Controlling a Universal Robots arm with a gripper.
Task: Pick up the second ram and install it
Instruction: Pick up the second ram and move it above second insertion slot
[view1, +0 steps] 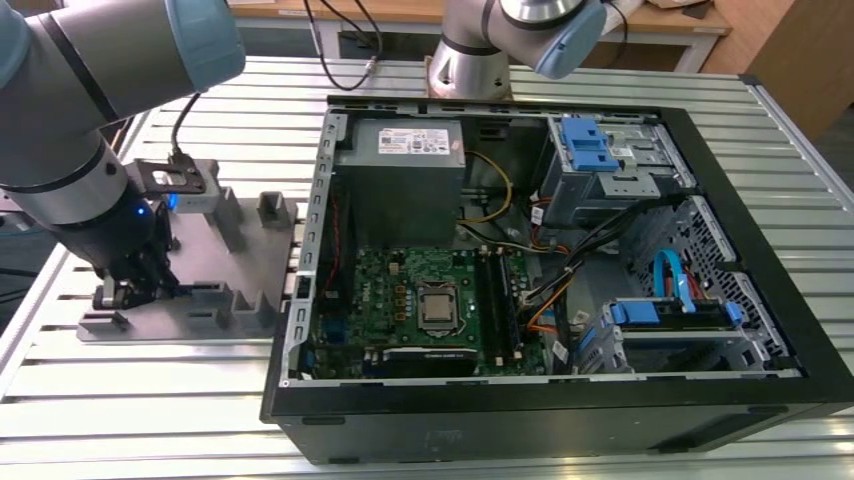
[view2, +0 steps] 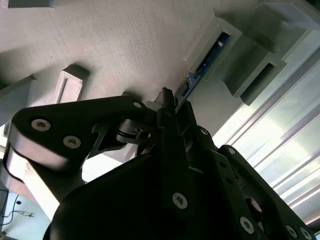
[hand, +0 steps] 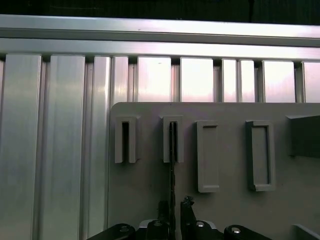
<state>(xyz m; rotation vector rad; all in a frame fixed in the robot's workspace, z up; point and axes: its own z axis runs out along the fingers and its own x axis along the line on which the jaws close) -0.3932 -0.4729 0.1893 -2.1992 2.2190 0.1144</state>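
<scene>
Item: second ram (hand: 172, 150), on edge in a slot of the grey holder block (view1: 200, 250); gripper (hand: 174, 210) fingers (hand: 187, 205) part open around one end.

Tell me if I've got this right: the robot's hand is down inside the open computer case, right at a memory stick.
Not quite. The hand is not inside the computer case; it is outside, down at the grey holder block on the exterior view's left. It is right at a memory stick, standing in one of the holder's slots.
</scene>
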